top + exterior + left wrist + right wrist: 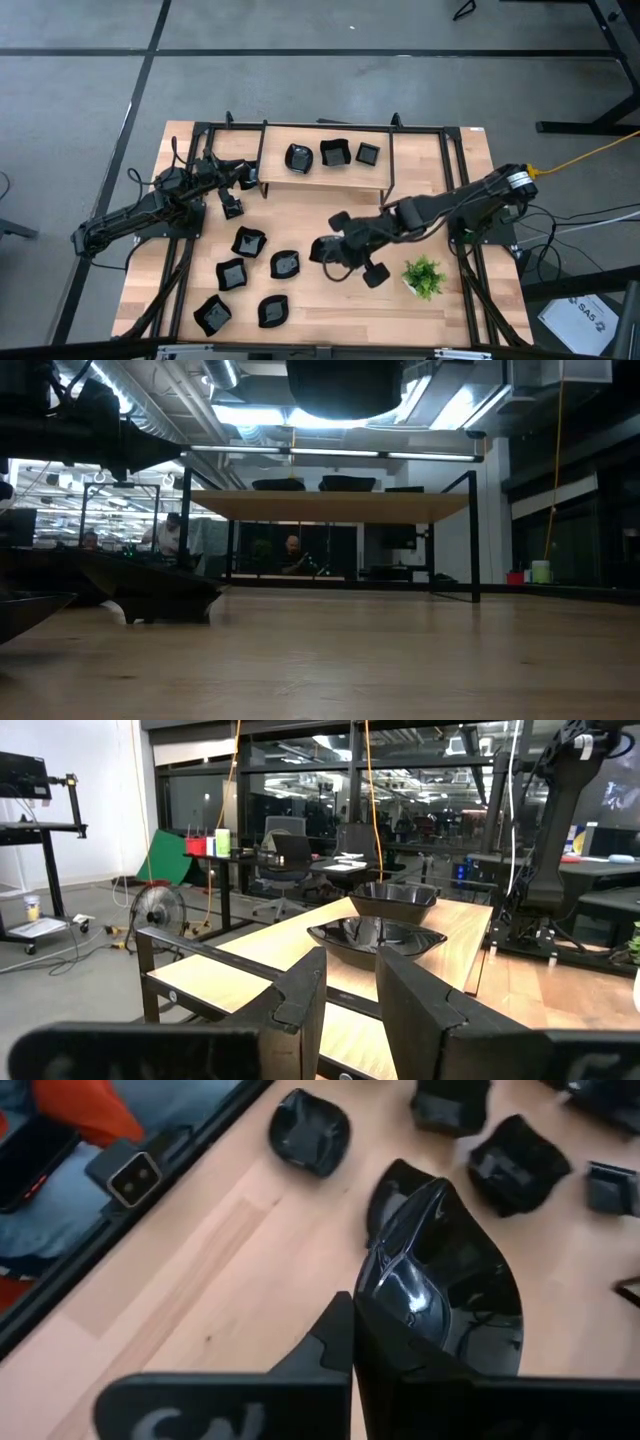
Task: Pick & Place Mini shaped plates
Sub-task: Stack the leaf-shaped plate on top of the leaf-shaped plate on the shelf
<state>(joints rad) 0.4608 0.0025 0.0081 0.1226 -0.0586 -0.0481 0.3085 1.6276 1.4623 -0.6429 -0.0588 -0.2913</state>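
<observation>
Three mini shaped plates [333,154] already sit on the raised shelf [320,180] at the table's far side; five more [248,241] lie loose on the tabletop, near-left of centre, seen from overhead. The right gripper [322,250] reaches in from the right, mid-table, by the rightmost loose dishes; a small potted plant [424,276] stands near-right. The left gripper [232,208] hovers just left of the shelf's near-left corner.

Low view: shelf edge-on w/ dish rims showing on top; dark dishes [150,592] on the wood at left.

Left wrist view: the left arm's fingers [300,1000] stand partly apart, nothing between them, pointed along the shelf toward two shelved dishes [380,935].

Right wrist view: the right arm's jaws are clamped on the rim of a glossy black plate [440,1295], tilted on edge above the table, other dishes [308,1132] beyond.

Judgement: approx. a third placed, one in hand, the rest to go.
</observation>
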